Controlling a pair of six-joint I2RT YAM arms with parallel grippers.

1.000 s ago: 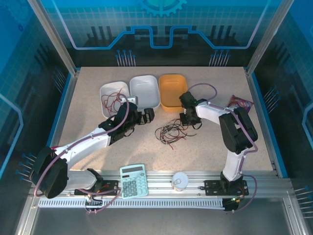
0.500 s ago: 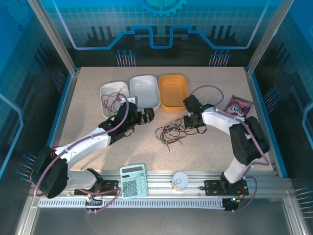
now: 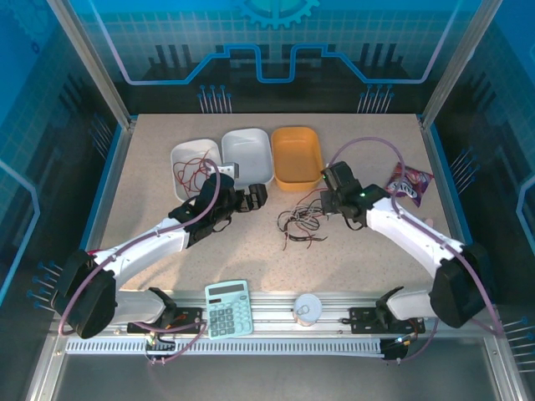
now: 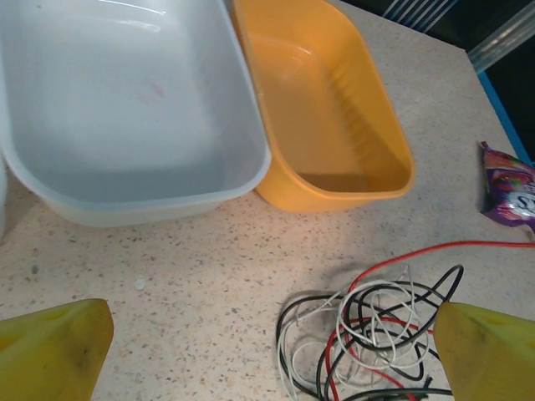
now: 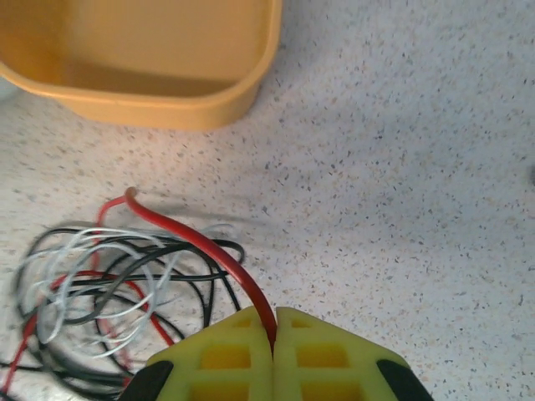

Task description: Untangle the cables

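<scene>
My right gripper (image 5: 273, 322) pinches a thin red wire (image 5: 209, 246) running left into the loose tangle of red, black and white cables (image 3: 301, 224), near the orange plastic tub (image 3: 296, 157); my left gripper (image 4: 269, 351), spread wide, faces it from the other side

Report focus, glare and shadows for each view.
Left wrist view: the white tub carries soft glare, and the left claw has blurred tips at the bottom corners. Right wrist view: the red cable in the right claw is sharp and throws a faint shadow on the table. Top view: even light, cables tiny.
</scene>
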